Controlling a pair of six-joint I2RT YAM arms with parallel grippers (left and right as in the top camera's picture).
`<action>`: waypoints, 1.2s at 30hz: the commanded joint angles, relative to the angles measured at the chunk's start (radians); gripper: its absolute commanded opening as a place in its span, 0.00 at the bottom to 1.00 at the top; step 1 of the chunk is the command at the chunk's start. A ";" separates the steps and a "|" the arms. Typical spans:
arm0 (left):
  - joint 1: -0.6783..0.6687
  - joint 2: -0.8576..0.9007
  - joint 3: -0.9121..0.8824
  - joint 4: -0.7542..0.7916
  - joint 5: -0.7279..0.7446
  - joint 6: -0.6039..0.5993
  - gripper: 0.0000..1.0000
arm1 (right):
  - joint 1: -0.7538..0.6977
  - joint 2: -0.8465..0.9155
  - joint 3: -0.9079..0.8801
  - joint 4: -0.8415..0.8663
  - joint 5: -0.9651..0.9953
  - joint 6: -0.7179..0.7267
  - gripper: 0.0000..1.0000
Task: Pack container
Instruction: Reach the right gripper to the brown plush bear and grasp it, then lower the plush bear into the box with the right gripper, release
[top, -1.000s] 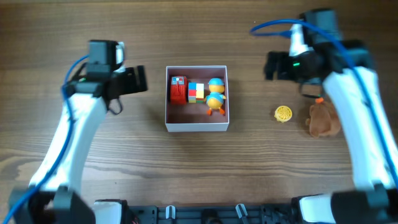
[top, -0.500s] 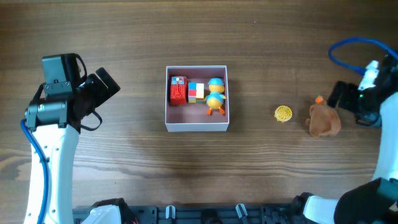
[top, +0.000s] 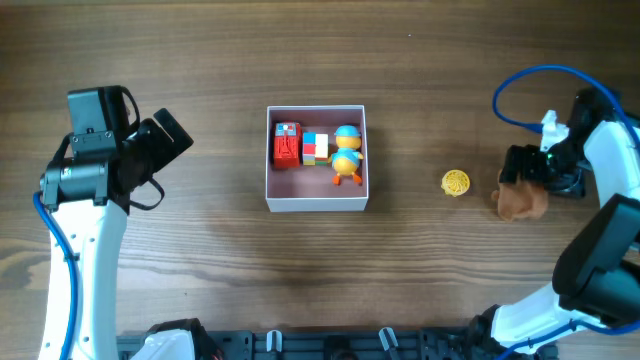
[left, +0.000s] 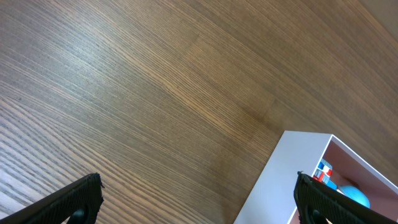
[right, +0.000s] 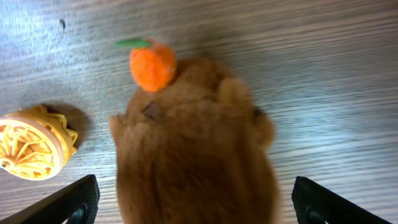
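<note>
two spread pincers: left pincer (left: 198, 190) near the container (left: 273, 180), right pincer (right: 194, 190) over a brown plush (right: 186, 149), yellow wheel (right: 34, 143) alongside

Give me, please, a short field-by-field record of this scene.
container: open-topped, between the two arms
inside: red toy, colored block, blue-capped figure
outside: yellow wheel, brown plush, side by side
left end effector: open, left of container, empty
right end effector: open, above brown plush, one finger on each side
</note>
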 joint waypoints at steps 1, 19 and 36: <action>0.006 -0.014 0.015 -0.001 0.011 -0.013 1.00 | 0.019 0.042 -0.049 0.017 -0.027 -0.010 0.89; 0.006 -0.014 0.015 -0.001 0.004 -0.013 1.00 | 0.081 -0.071 0.151 -0.032 -0.047 0.114 0.04; 0.172 -0.017 0.015 -0.042 -0.018 -0.010 1.00 | 1.098 -0.040 0.398 -0.032 -0.012 -0.130 0.05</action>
